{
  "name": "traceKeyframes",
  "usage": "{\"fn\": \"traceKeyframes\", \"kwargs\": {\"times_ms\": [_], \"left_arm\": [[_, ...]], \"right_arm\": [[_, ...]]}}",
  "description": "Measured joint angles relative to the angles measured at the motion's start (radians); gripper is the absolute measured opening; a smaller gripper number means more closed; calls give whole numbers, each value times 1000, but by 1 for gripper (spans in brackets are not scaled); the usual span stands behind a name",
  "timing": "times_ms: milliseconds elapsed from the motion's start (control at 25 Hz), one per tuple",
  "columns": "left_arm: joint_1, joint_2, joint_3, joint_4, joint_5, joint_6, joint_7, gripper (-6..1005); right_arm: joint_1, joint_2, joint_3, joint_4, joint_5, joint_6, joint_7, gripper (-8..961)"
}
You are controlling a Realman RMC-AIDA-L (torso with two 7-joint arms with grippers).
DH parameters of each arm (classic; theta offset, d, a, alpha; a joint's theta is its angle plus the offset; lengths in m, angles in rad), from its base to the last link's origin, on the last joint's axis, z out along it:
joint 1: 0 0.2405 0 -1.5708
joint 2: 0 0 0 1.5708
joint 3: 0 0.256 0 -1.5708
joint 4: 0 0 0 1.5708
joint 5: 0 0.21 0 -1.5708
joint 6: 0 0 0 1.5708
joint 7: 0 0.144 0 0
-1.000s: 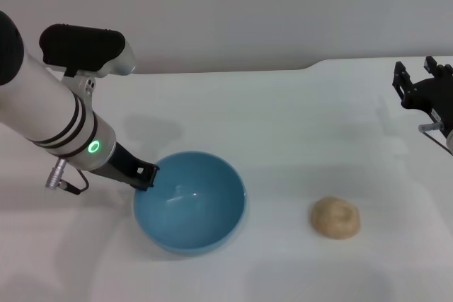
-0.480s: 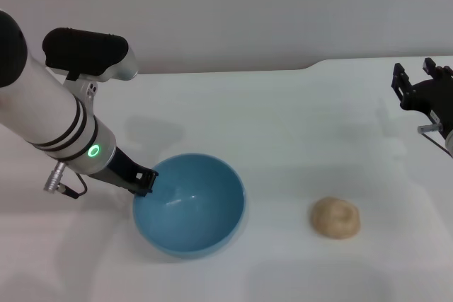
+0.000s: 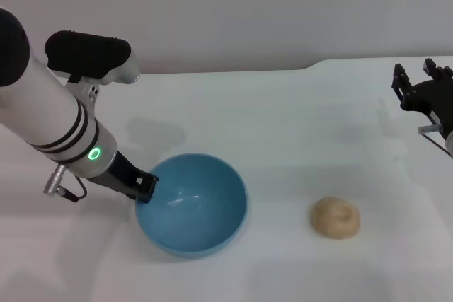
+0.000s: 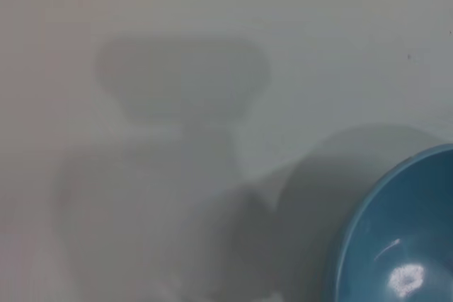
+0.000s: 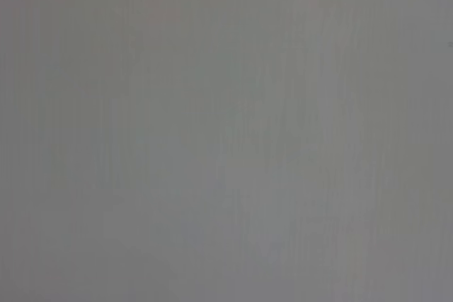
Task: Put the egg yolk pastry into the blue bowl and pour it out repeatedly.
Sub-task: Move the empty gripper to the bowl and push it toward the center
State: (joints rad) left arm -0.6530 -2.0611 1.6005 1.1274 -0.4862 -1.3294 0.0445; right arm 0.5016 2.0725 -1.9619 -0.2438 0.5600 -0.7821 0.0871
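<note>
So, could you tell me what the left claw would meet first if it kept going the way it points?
Most likely the blue bowl: the left claw angles down toward its near-left rim and already looks to be at it. Whether they touch, I cannot tell.

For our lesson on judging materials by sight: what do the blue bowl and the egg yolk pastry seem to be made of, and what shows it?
Blue bowl: probably glazed ceramic or hard plastic; its smooth inside throws bright highlights, so the finish is glossy. Egg yolk pastry: looks like baked dough; pale tan, matte, no shine, with a shallow dimple on top.
</note>
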Motion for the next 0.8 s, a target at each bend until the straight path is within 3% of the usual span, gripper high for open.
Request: {"fn": "traceKeyframes", "kwargs": {"times_ms": [800], "left_arm": [[-4, -5, 12, -8, 0, 5, -10, 278]], "right_arm": [[-10, 2, 0, 0, 0, 0, 0, 475]]}}
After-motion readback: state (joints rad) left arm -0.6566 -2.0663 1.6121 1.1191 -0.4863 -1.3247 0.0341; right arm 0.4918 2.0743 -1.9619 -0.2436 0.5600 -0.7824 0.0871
